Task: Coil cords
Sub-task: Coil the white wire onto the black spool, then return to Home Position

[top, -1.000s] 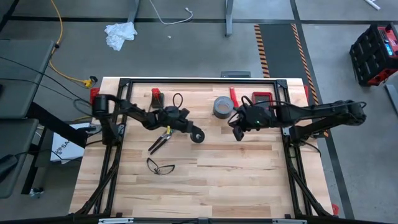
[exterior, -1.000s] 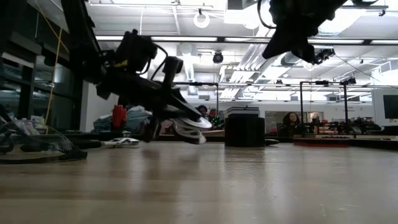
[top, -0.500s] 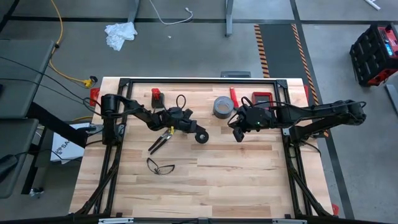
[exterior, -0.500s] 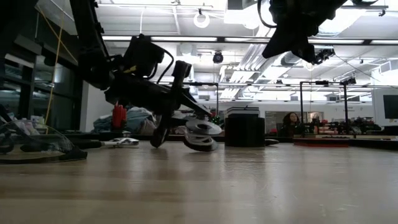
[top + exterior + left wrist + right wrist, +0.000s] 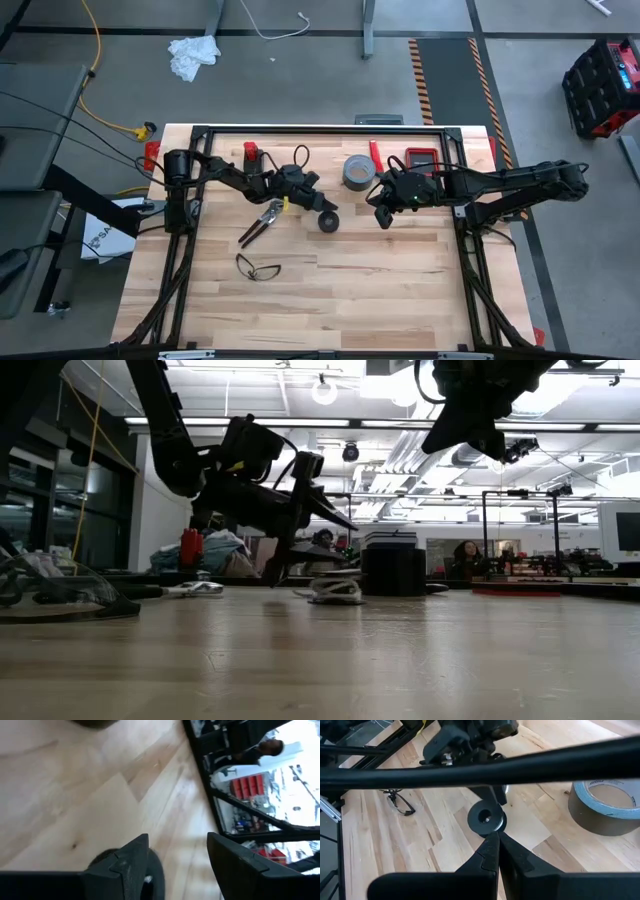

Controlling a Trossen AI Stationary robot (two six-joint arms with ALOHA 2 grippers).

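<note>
The small black spool [image 5: 328,221] with thin white cord wound on it [image 5: 335,589] lies flat on the wooden table near its middle; it also shows in the right wrist view [image 5: 486,819]. My left gripper [image 5: 316,206] stands open just to the spool's left and above it, fingers spread [image 5: 178,837]. One finger [image 5: 134,857] stands close beside the spool's edge [image 5: 152,876]. My right gripper [image 5: 383,216] hangs shut above the table to the spool's right, its fingertips [image 5: 495,840] together and holding nothing.
A grey tape roll [image 5: 357,172] sits at the far side, with red items [image 5: 420,158] beside it and another red one [image 5: 252,155] at the far left. Pliers [image 5: 260,222] and glasses [image 5: 258,267] lie on the table's left half. Bare wood lies toward the near edge.
My left gripper has moved toward the table's right edge and opened, letting go of the spool. The spool, held tilted just off the table before, now lies flat on it, a little farther right.
</note>
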